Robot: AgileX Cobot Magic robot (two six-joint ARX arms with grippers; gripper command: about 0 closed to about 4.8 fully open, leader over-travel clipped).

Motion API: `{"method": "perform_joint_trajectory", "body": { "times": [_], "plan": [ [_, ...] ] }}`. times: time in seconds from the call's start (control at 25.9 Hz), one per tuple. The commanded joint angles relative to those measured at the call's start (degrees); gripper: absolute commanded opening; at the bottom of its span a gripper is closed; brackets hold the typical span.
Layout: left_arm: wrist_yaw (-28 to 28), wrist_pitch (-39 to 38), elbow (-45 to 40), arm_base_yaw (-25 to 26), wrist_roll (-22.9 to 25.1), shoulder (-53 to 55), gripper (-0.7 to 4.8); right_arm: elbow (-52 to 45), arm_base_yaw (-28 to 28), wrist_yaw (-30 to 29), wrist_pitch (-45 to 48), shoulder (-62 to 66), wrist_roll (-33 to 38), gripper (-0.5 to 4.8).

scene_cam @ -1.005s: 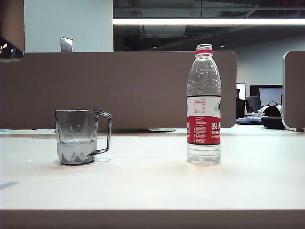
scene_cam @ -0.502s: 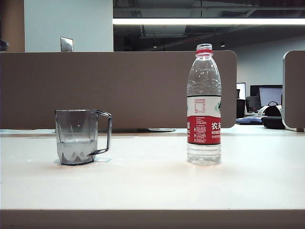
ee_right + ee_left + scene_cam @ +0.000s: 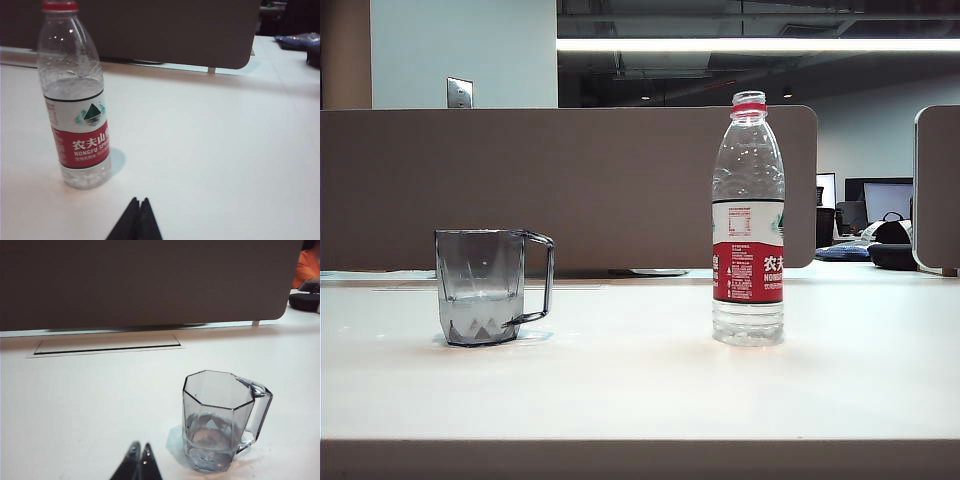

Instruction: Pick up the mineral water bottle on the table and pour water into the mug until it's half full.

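Note:
The mineral water bottle (image 3: 748, 220) stands upright on the white table (image 3: 640, 390), right of centre, uncapped, with a red neck ring; it also shows as the bottle (image 3: 76, 100). The smoky-grey mug (image 3: 482, 286) stands at the left with water in its lower part, handle to the right; the left wrist view shows the mug (image 3: 220, 420). Neither arm appears in the exterior view. My left gripper (image 3: 140, 446) is shut and empty, a little short of the mug and to its side. My right gripper (image 3: 139, 200) is shut and empty, short of the bottle.
A brown partition (image 3: 570, 185) runs behind the table, with a second panel (image 3: 937, 185) at the far right. A cable slot (image 3: 107, 346) lies in the tabletop near the partition. Dark bags (image 3: 892, 245) sit beyond the table at the right.
A dark arm part at the upper left edge of the exterior view has slid out of the picture. Bottle and mug have not moved.

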Motion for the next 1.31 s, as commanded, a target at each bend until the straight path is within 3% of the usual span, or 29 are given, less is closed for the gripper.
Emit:
{"method": "perform_joint_trajectory", "body": {
  "times": [0.04, 0.19, 0.5, 1.31],
  "plan": [
    [-0.94, 0.72, 0.22, 0.35, -0.35, 0.15, -0.05, -0.31, -4.72, -0.68, 1.53, 0.02, -1.66, -0.05],
    [-5.27, 0.77, 0.22, 0.35, 0.28, 0.15, -0.05, -0.31, -9.07, -0.70, 1.51, 0.00, -1.42, -0.05],
    [-8.87, 0.50, 0.22, 0.33, 0.26, 0.13, -0.05, -0.31, -10.32, -0.66, 1.38, 0.00, -1.44, -0.05],
    [-8.76, -1.25, 0.22, 0.20, 0.28, 0.13, -0.05, -0.31, -10.32, -0.66, 0.87, -0.02, -1.42, -0.05]
  ]
}}
